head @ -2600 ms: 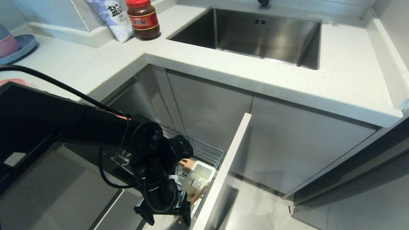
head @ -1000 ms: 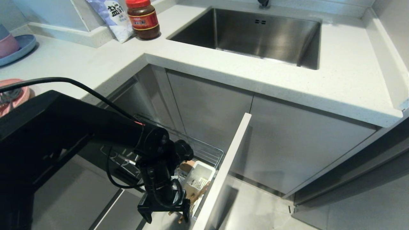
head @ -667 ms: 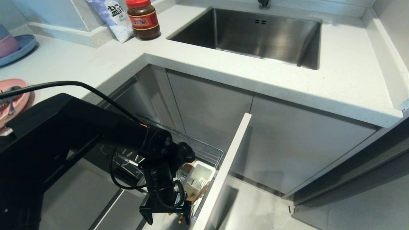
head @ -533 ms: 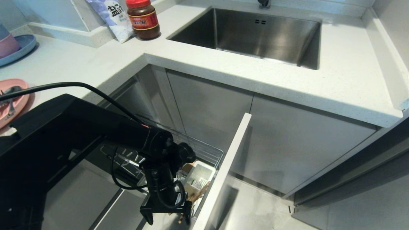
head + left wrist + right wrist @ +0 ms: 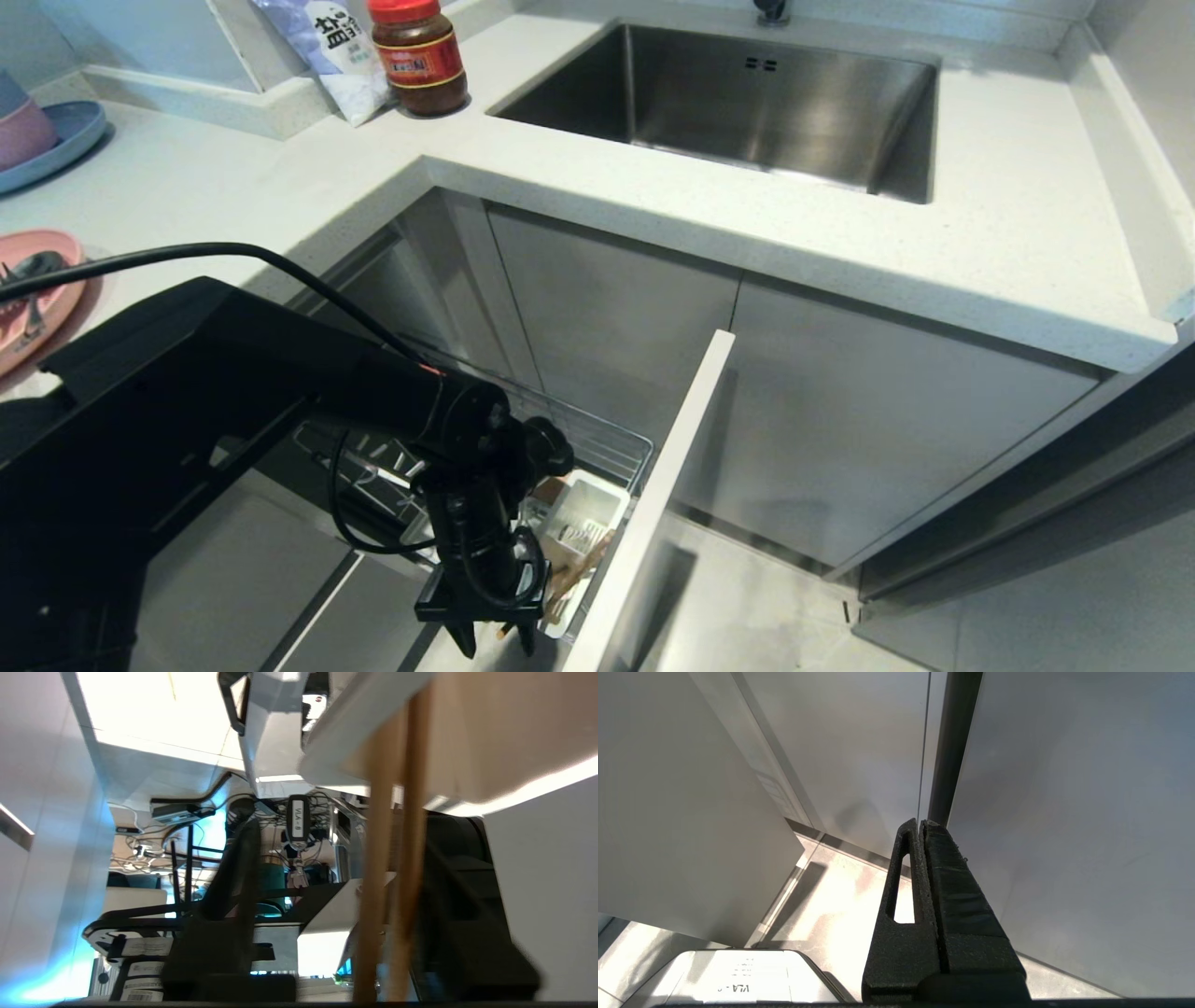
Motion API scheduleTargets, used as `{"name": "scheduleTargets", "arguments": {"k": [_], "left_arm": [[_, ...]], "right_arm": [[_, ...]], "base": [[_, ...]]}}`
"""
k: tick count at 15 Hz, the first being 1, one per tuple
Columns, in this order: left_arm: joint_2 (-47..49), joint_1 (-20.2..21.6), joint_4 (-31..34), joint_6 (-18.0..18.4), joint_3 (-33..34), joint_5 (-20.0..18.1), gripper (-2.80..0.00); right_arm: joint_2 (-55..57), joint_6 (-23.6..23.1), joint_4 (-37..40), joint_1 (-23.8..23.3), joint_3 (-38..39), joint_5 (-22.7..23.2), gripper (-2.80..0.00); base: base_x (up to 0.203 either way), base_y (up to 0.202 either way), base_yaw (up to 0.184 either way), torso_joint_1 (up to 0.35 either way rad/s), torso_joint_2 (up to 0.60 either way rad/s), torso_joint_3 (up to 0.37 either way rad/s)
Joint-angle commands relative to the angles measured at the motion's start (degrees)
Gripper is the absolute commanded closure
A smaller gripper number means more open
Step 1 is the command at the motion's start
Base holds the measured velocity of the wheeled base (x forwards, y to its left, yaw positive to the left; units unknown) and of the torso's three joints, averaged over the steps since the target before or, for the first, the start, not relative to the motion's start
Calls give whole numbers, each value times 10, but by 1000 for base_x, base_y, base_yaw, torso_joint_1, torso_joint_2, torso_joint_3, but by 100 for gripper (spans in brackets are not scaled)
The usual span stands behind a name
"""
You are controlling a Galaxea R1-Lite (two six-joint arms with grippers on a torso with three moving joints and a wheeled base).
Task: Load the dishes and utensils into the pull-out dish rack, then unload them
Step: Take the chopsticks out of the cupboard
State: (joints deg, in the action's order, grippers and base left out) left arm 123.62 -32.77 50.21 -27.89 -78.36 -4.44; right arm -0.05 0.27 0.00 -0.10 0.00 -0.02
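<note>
Left hand [image 5: 495,642] narrowed around chopsticks [image 5: 392,868]

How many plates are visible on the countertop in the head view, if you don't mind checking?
2: a blue plate at the far left under stacked bowls, and a pink plate at the left edge, nearer, partly cut off. The arm may hide others.

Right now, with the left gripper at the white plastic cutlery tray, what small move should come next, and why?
Probably close the left gripper fully: the long thin light-wood chopsticks stand between its fingers, with a gap on one side. The right gripper hangs shut.
</note>
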Motion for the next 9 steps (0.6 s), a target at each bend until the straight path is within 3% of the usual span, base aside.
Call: {"name": "scheduleTargets", "arguments": {"k": [1, 9], "left_arm": [[-1, -4, 3, -3, -2, -7, 0], [-1, -15, 16, -5, -2, -14, 0]], "right_arm": [[-2, 0, 0, 0, 1, 0, 0], [-2, 0, 0, 0, 1, 0, 0]], "base": [[0, 0, 0, 0, 0, 0], [0, 0, 0, 0, 0, 0]]}}
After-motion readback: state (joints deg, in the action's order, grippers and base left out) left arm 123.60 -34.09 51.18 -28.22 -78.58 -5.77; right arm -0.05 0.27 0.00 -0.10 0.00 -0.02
